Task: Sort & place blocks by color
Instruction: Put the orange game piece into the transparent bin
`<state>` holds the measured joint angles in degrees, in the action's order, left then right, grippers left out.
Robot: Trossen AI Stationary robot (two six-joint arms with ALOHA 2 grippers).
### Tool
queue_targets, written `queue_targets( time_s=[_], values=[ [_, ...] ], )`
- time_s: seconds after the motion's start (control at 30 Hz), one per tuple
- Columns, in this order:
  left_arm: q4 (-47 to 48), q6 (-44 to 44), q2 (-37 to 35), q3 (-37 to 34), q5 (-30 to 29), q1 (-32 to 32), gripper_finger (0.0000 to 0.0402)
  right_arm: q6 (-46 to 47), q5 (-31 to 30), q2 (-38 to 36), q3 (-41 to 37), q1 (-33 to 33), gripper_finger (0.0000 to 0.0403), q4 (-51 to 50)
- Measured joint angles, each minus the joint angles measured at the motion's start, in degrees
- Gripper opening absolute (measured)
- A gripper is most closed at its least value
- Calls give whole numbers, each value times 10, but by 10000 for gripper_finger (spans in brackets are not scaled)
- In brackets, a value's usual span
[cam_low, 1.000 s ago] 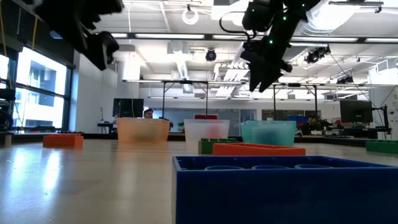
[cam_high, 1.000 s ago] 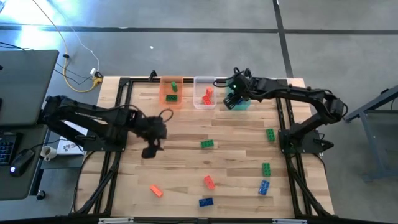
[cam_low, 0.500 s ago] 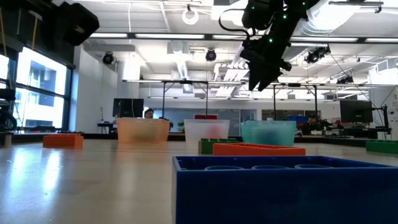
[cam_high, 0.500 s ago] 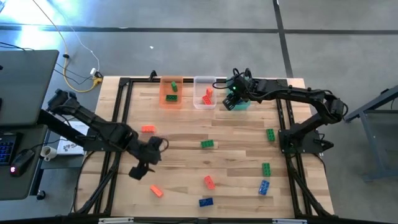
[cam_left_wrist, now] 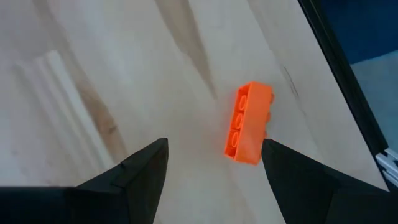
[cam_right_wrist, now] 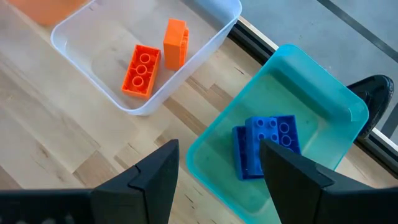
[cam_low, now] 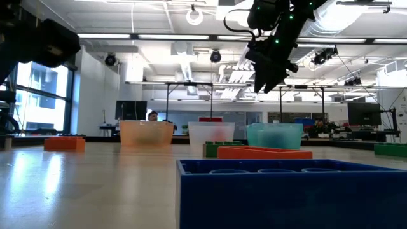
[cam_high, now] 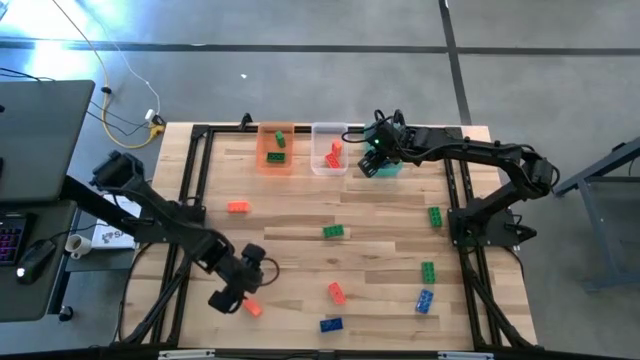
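The left pincer (cam_high: 243, 287), spread wide, hangs low over the counter (cam_high: 300, 210) with a red-orange block (cam_left_wrist: 249, 122) just ahead between its fingers, long axis roughly along the reach, while the right pincer (cam_high: 378, 150) hovers spread over the green tub (cam_right_wrist: 292, 124).

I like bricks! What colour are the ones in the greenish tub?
Blue. The bricks lie in the greenish tub, clearest in the right wrist view.

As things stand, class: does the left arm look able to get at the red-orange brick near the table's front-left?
Probably yes. The left gripper hangs open right by the red-orange brick, which lies alone on bare table, just ahead of the fingers, with nothing between them.
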<state>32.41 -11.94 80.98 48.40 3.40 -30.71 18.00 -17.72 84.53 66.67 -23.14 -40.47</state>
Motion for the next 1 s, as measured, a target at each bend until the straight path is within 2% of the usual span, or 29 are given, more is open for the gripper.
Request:
queue_targets(
  time_s=[0.5, 0.87, 1.0],
  values=[
    [-51, -51, 86, 0, 0, -62, 247, 12, 1, 0, 0, 0, 210, -2],
    [-74, -50, 146, 0, -13, -66, 246, 17, 2, 0, 0, 0, 210, -1],
    [-76, -50, 152, 0, -15, -66, 227, 17, 1, 0, 0, 0, 210, -2]
  ],
)
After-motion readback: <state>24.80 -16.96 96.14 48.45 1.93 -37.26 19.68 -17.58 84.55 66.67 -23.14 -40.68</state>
